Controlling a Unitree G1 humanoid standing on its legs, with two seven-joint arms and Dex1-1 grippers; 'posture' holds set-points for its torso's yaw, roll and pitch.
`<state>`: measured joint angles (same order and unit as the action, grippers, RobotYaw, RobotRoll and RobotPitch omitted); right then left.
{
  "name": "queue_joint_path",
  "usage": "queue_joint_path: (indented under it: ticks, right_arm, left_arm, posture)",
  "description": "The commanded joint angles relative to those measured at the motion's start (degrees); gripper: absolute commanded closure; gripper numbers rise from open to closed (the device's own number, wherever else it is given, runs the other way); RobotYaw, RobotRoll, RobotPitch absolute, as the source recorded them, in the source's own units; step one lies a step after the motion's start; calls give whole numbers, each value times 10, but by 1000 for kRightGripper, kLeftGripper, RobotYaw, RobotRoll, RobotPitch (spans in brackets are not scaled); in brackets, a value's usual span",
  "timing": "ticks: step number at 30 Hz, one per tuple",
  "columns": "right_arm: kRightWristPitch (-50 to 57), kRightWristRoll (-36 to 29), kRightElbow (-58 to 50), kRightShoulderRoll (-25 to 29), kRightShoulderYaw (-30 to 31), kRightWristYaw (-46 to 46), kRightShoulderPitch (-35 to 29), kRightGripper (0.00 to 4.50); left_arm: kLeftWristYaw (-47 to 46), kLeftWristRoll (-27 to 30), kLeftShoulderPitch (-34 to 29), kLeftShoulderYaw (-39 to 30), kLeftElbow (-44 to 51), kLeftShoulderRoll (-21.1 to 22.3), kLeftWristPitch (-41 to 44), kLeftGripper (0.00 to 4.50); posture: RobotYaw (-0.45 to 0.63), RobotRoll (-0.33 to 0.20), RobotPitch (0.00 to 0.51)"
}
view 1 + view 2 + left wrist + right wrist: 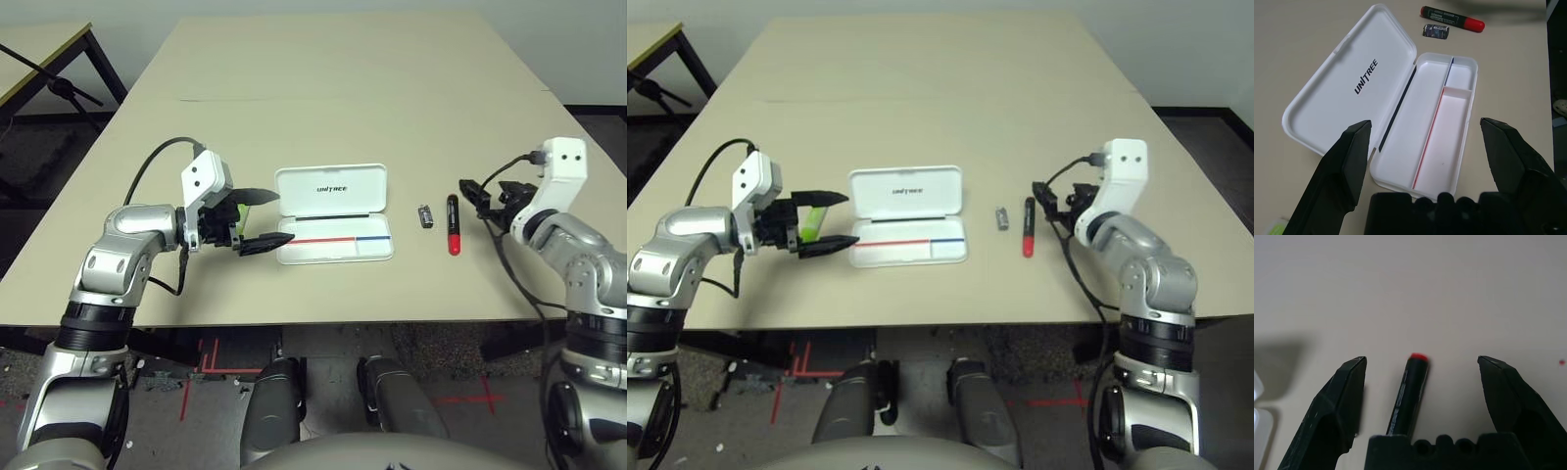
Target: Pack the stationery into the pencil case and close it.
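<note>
The beige table (333,88) fills most of the head view, and near its middle lies the pencil case (333,213), open flat, its lid with the black lettering toward the far side and its tray with the red-and-blue stripe toward me. At centre left my left gripper (263,217) hangs at the case's left end, its two black fingers spread wide with nothing between them; the lime-green highlighter (238,216) shows just behind those fingers, beside the case. At centre right my right gripper (473,192) is also spread wide and empty, close to the right of the red marker (453,224); in my right wrist view the marker lies on the table between the parted fingers (1344,396), untouched. Smallest, the dark grey-and-silver piece (425,216) lies between case and marker.
</note>
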<state>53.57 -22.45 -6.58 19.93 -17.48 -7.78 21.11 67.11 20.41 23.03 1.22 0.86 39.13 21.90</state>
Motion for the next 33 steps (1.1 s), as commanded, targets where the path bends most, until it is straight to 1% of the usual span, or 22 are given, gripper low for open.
queue_joint_path:
  ticks: [1,10,21,24,27,32,33]
  right_arm:
    - [18,6,-6,-15,15,16,4,0]
    - [36,22,24,-30,35,30,3,0]
    - [57,46,62,-19,46,28,4,0]
    - [57,46,64,-17,43,29,7,627]
    - [53,43,66,-12,36,22,11,1689]
    - [46,34,79,3,19,0,28,3639]
    - [46,33,82,10,17,-5,32,3942]
  left_arm:
    - [-1,-7,0,12,-11,2,-5,18]
    - [-3,-7,-2,12,-5,3,-6,18]
    - [-8,-5,-5,11,1,2,-5,18]
    - [-9,-6,-4,11,1,1,-6,0]
    - [-9,-6,-4,12,0,0,-6,0]
    - [-8,-7,-3,13,-2,0,-7,0]
    - [-8,-7,-3,13,-2,0,-7,0]
  posture:
    - [-71,0,114]
    - [-53,0,110]
    - [-43,0,108]
    - [-44,0,108]
    - [-47,0,108]
    - [-48,0,108]
    - [-48,0,108]
